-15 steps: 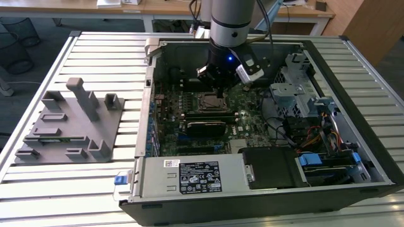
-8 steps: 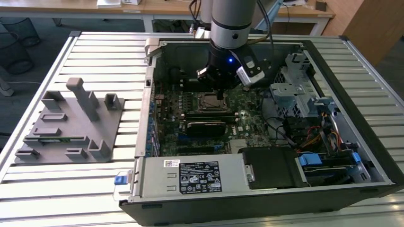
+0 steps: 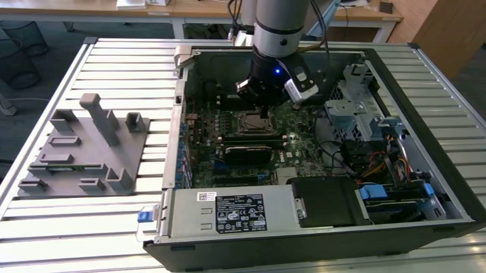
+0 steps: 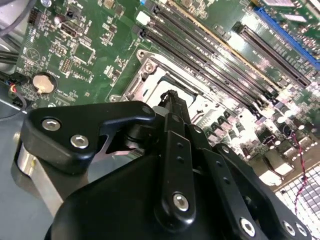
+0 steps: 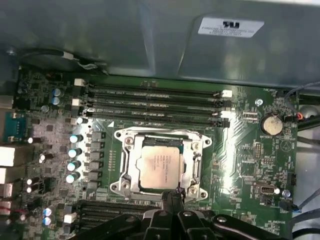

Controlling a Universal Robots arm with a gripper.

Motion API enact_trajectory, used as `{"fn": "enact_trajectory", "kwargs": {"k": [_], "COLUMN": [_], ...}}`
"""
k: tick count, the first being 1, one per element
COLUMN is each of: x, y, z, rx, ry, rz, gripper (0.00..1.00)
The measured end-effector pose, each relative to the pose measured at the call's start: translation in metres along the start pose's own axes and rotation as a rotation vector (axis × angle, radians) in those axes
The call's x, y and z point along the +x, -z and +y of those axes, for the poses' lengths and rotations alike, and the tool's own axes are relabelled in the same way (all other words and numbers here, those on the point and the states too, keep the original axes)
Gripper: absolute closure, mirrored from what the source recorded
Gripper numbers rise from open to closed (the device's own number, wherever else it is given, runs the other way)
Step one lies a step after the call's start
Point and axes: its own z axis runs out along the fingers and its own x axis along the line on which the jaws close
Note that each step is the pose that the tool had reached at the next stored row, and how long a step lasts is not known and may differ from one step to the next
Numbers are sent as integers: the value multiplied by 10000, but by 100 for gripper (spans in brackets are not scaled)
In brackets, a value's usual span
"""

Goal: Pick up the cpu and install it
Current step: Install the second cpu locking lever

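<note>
The cpu (image 5: 160, 167), a silvery-grey square chip, lies flat in the motherboard socket (image 5: 161, 162), whose metal frame stands around it. In the first wrist view my gripper (image 5: 173, 193) hangs at the socket's edge with its black fingers drawn together into one narrow tip, nothing held between them. The tip sits just beside the cpu's rim; I cannot tell whether it touches. The exterior view has the gripper (image 3: 263, 112) low inside the open computer case (image 3: 448, 187), right over the socket (image 3: 248, 123). In the second wrist view the fingertips (image 4: 172, 96) cover part of the socket (image 4: 146, 75).
A grey plastic holder block (image 3: 83, 149) with upright posts stands on the slatted table at the exterior view's left. Memory slots (image 5: 155, 102) run along two opposite sides of the socket. Drive cages and cables (image 3: 365, 122) crowd the case at the exterior view's right.
</note>
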Motion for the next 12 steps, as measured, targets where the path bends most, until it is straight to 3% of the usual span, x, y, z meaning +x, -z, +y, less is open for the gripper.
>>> {"fn": "enact_trajectory", "kwargs": {"k": [1, 4, 8, 12], "x": [16, 17, 27, 156], "y": [6, 2, 0, -26], "z": [-174, -140, -172, -198], "rx": [-12, -13, -12, -12], "ry": [-10, -8, -9, -7], "rz": [187, 187, 188, 188], "gripper": [89, 89, 89, 89]}}
